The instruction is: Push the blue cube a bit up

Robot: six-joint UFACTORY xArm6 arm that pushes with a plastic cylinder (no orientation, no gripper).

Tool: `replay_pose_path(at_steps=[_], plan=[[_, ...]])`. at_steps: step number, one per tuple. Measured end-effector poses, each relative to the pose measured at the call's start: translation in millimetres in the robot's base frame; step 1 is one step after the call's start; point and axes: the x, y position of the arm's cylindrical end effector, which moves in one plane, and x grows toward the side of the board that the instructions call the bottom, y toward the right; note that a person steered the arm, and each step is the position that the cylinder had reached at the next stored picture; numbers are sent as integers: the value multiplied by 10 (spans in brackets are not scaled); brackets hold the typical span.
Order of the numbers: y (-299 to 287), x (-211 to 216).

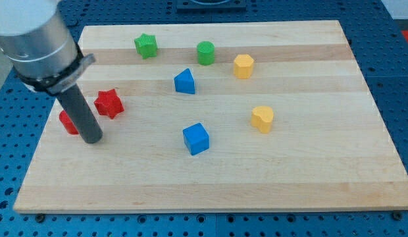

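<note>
The blue cube (196,139) lies near the middle of the wooden board (309,178), a little toward the view's bottom. My tip (92,139) rests on the board far to the cube's left, about level with it. The rod stands just in front of a red block (68,122) and partly hides it. A red star-shaped block (109,103) lies just up and right of the tip.
A blue triangular block (184,81) lies above the cube. A green star block (145,45) and a green cylinder (205,52) lie near the top. A yellow hexagonal block (243,66) and a yellow heart-shaped block (262,118) lie to the right.
</note>
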Motion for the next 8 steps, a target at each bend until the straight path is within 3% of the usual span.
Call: replay_pose_path(at_steps=[4, 6, 8], plan=[[1171, 624], [1573, 354], [1552, 157]])
